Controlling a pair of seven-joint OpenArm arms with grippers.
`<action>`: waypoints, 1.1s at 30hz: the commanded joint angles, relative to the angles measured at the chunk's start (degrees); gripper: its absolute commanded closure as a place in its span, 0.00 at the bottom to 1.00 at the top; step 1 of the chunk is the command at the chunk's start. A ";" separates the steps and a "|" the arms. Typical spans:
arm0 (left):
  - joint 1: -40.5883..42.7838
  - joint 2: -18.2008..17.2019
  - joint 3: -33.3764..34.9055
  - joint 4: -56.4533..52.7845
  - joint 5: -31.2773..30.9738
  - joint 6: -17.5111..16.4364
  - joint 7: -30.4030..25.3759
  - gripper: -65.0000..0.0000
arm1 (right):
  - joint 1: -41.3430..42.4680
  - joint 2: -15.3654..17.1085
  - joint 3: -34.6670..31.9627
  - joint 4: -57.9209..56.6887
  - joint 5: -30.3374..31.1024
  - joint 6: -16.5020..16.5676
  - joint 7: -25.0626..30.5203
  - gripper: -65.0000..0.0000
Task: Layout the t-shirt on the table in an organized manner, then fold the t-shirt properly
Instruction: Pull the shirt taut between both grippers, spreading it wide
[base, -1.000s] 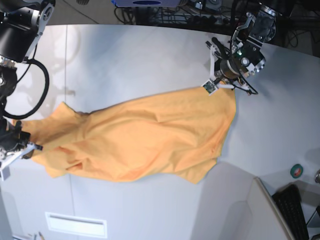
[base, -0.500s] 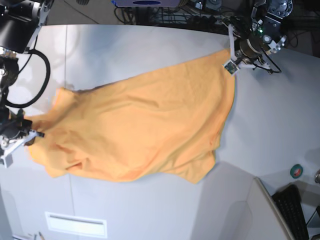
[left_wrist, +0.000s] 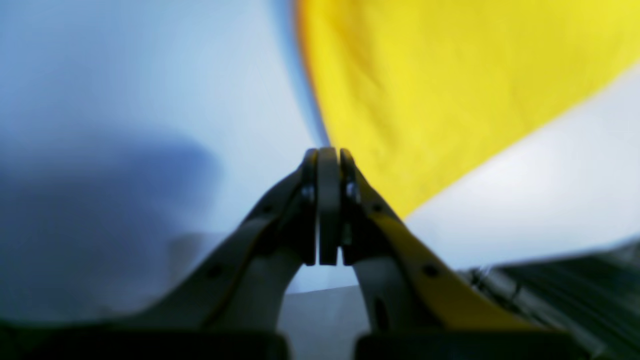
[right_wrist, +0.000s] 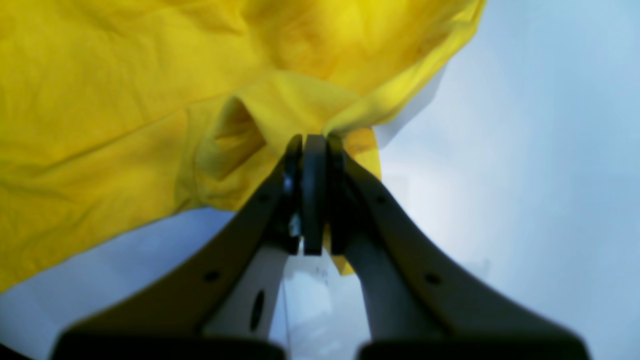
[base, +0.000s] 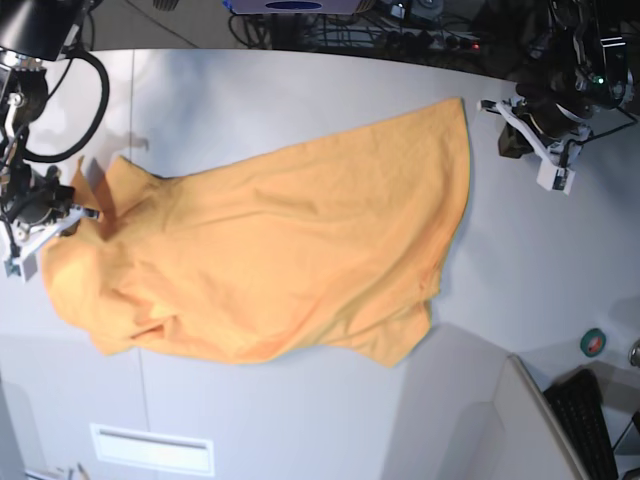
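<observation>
The orange-yellow t-shirt (base: 290, 250) lies spread and wrinkled across the white table (base: 300, 90), plain side up. In the base view my right gripper (base: 88, 213) is at the shirt's left end. The right wrist view shows this gripper (right_wrist: 314, 137) shut on a bunched fold of the t-shirt (right_wrist: 125, 100). My left gripper (base: 555, 178) hangs over bare table to the right of the shirt's far right corner, apart from it. In the left wrist view the left gripper (left_wrist: 327, 152) is shut with nothing in it, and the t-shirt (left_wrist: 425, 85) lies beyond its tips.
A green tape roll (base: 593, 342) and a black keyboard (base: 585, 420) sit at the front right, beside a grey panel (base: 500, 420). Dark cables (base: 400, 15) run along the back edge. A white rectangular label (base: 150, 448) lies near the front left.
My left gripper dragged the shirt's right corner toward the back edge, came off it and now sits to its right. My right gripper moved toward the back with the left end.
</observation>
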 joint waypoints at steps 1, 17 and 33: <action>0.27 -0.51 -0.80 -0.01 -1.84 -0.41 -0.44 1.00 | 0.36 0.81 0.22 1.22 0.42 0.05 1.83 1.00; -3.60 2.04 7.11 -13.99 -2.72 -0.41 -0.80 0.21 | 0.54 0.90 0.22 1.22 0.33 0.05 2.62 1.00; -8.96 2.66 11.16 -23.22 -2.80 -0.41 -0.36 1.00 | 0.01 0.99 0.31 0.87 0.24 0.05 2.88 1.00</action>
